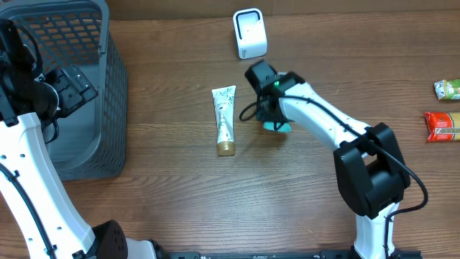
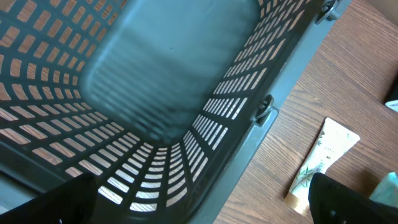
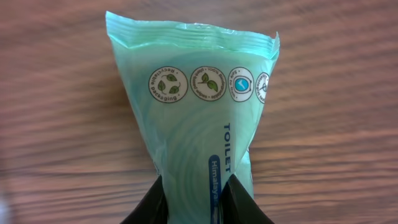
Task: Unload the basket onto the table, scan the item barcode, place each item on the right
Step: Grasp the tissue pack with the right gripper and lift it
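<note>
While the right gripper (image 3: 196, 198) is pinching the narrow end of a green packet (image 3: 193, 99), its two black fingers (image 3: 148, 208) are pressing in from either side and creasing the film between them. The packet is fanning out wider away from the grip, and it is showing a row of round leaf and droplet emblems, the word TOILET, and a blue label (partly hidden by the fingers, so only the first letters are readable). Whether it is resting on the wood or hanging just above it, I cannot tell.

From overhead, the packet is lying mostly under the right arm, with only a teal sliver peeking out near the middle of the wooden table (image 1: 215, 201). It is sitting just to the right of a white tube (image 1: 225, 115) with a gold cap, the two apart, and nearer the front edge than the small white scanner (image 1: 249, 32), which is standing upright at the far edge.

At the left, the left gripper (image 1: 68, 88) is hanging over a grey mesh basket (image 1: 115, 108) with its jaws spread wide and nothing between them; its wrist camera is looking down into the basket's floor and slotted walls, with the tube lying on the wood beyond the rim. Two snack packets, one green (image 1: 447, 88) and one red (image 1: 441, 126), are lying well apart from everything at the table's right edge.
</note>
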`<control>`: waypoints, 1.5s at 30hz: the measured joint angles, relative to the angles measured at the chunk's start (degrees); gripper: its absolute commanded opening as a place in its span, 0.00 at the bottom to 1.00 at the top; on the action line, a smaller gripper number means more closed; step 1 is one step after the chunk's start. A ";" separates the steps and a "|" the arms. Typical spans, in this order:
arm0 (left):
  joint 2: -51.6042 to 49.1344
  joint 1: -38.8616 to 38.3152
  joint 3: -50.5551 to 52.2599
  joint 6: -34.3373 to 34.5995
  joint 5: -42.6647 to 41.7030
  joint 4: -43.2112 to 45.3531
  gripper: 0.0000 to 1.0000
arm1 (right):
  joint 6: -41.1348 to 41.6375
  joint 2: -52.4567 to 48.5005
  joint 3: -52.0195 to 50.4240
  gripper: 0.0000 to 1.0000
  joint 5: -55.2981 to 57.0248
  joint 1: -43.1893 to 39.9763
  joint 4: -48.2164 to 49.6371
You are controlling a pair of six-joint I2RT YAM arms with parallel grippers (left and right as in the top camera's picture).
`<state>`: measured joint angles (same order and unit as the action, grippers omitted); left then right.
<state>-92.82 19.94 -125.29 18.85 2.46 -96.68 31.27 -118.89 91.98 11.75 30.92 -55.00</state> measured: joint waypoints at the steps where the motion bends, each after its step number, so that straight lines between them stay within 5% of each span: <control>1: 0.00 0.00 0.00 0.00 0.00 0.00 1.00 | -0.02 0.00 0.96 0.04 -1.86 -0.37 -0.02; 19: 0.00 0.00 0.00 0.00 0.00 0.00 1.00 | -5.35 -0.02 -3.58 0.04 -58.64 -15.63 8.55; 21: 0.00 0.00 0.00 0.00 0.00 0.00 1.00 | -5.18 -0.02 -6.27 0.12 -62.20 -16.22 9.60; 23: 0.00 0.00 0.00 0.00 0.00 -0.02 1.00 | -4.48 -0.02 -8.79 0.30 -64.39 -16.76 10.01; 27: 0.00 0.00 0.00 0.00 0.00 -0.02 1.00 | -4.22 -0.07 -10.78 0.67 -61.96 -19.26 8.66; 37: 0.00 0.00 0.00 0.00 0.00 0.00 1.00 | -9.81 -0.20 -7.93 0.72 -45.20 -26.73 -4.15; 40: 0.00 0.00 0.00 0.02 0.00 -0.02 1.00 | -14.32 -0.22 -3.63 0.82 -43.25 -26.51 -8.59; 45: 0.00 0.00 0.00 0.00 0.00 0.00 1.00 | -18.60 -0.22 -1.14 0.82 -43.82 -23.69 -9.11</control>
<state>-92.82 19.94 -125.29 18.85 2.46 -96.68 12.67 -119.11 90.85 -32.08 7.22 -64.12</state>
